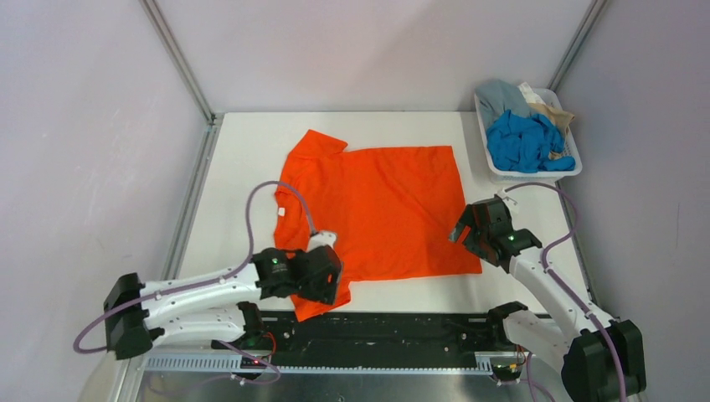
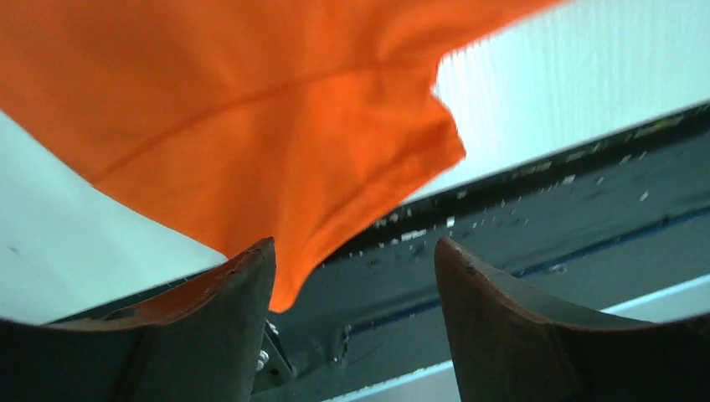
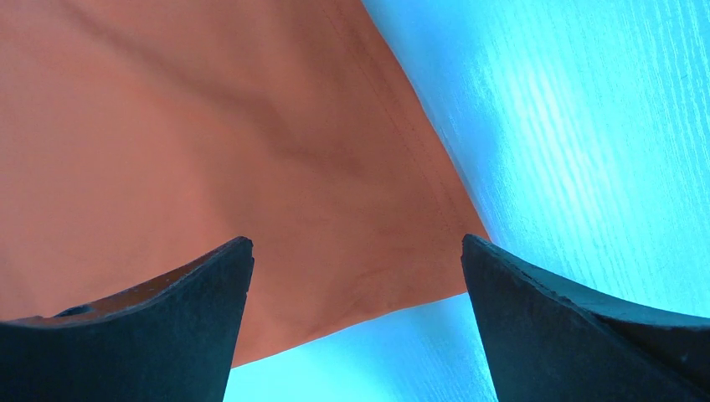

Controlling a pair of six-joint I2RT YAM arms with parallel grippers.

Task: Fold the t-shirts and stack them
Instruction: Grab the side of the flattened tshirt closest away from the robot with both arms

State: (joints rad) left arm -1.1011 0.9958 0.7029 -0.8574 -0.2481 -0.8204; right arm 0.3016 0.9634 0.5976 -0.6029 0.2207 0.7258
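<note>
With fingers spread wide, the left gripper (image 2: 353, 251) hovers at the near sleeve of the orange t-shirt (image 1: 377, 209), while the right gripper (image 3: 356, 247), even wider agape, hangs over its near-right hem corner on the table (image 1: 243, 151).

1. The white table (image 1: 243, 151) has a dark rail (image 1: 385, 331) along its near edge.
2. An orange t-shirt (image 1: 377, 209) lies spread flat mid-table, one sleeve overhanging the near edge.
3. A white basket (image 1: 536, 175) sits at the far right corner.

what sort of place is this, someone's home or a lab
Most likely a robotics lab cell, not a home: left arm and right arm mounted at a white table, plain walls with metal posts, and a basket of shirts.
</note>
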